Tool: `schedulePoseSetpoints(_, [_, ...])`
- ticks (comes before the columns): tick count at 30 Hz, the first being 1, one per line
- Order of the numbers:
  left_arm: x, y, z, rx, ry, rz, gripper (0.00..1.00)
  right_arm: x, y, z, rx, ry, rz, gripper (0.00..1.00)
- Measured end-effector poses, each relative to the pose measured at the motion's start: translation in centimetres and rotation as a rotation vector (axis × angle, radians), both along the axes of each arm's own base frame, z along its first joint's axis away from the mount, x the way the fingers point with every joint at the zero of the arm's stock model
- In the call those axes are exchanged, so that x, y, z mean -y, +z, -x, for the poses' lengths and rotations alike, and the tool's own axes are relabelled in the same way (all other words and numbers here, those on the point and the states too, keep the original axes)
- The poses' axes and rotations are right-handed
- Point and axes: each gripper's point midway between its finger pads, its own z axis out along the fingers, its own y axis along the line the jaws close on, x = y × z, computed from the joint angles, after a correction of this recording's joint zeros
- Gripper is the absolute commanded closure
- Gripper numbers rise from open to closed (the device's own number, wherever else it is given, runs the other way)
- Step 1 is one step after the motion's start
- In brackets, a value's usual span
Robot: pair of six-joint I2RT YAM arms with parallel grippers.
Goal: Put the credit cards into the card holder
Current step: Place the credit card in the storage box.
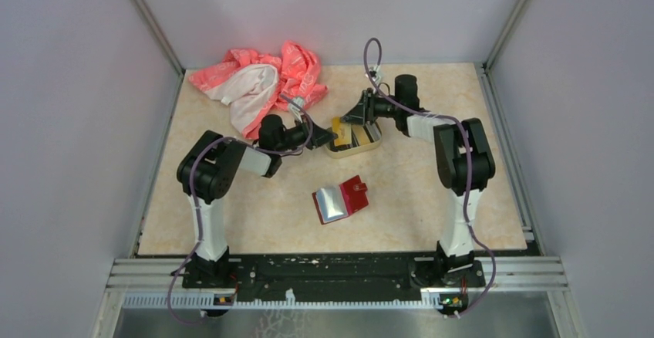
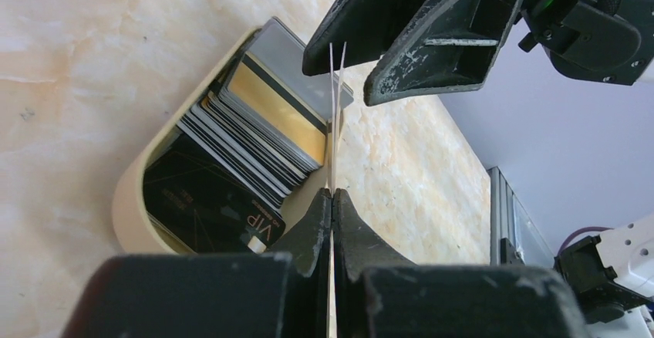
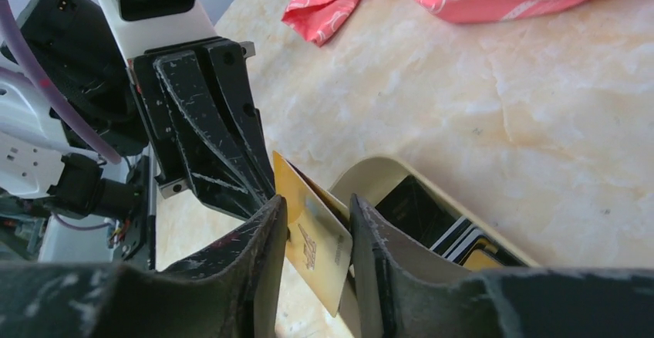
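Note:
The dark-red card holder (image 1: 339, 199) lies open on the table, greyish inside up, in front of both grippers. My left gripper (image 2: 332, 193) is shut on two thin credit cards (image 2: 335, 122), seen edge-on and held tilted over the tan tin tray (image 2: 127, 199). In the right wrist view the nearer one is a gold card (image 3: 320, 241). My right gripper (image 3: 318, 203) is open, its jaws on either side of the cards' far end, with a gap on both sides. Several more cards (image 2: 262, 122) are stacked in the tray. From above, both grippers (image 1: 322, 137) (image 1: 356, 113) meet over the tray.
A pink and white cloth (image 1: 262, 83) lies bunched at the back left of the table, behind the left arm. The tray (image 1: 351, 153) sits mid-table behind the card holder. Grey walls enclose the table on three sides.

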Motion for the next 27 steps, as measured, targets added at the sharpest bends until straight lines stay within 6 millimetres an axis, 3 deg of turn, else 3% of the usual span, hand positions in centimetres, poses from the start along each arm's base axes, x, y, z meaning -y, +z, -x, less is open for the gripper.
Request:
schedulePoseSetpoints(3, [-0.2,0.2,-0.6,0.001,0.005,0.013,1.00,-0.2,0.0,-0.5,-0.002,0.010,0.002,0.45])
schedulePoseSetpoints(7, [-0.6,0.4,-1.3,0.004,0.014,0.030,1.00,-0.3,-0.4,-0.6,-0.007,0.018,0.014,0.46])
schedulePoseSetpoints(11, [-0.6,0.1,-1.6,-0.002,0.008,0.042,1.00,-0.3,-0.7,-0.8,-0.009,0.024,0.027,0.55])
schedulePoseSetpoints(16, [-0.5,-0.4,-1.8,-0.017,-0.002,0.046,1.00,-0.6,-1.1,-1.1,-0.005,0.031,0.034,0.77])
schedulePoseSetpoints(21, [-0.8,-0.3,-2.2,-0.020,0.001,0.053,0.79,-0.6,-1.0,-1.7,0.007,0.030,0.038,0.99])
schedulePoseSetpoints(27, [-1.7,-0.9,-3.3,-0.038,0.027,0.047,0.69,-0.8,-0.7,-1.4,0.021,0.056,0.031,1.00])
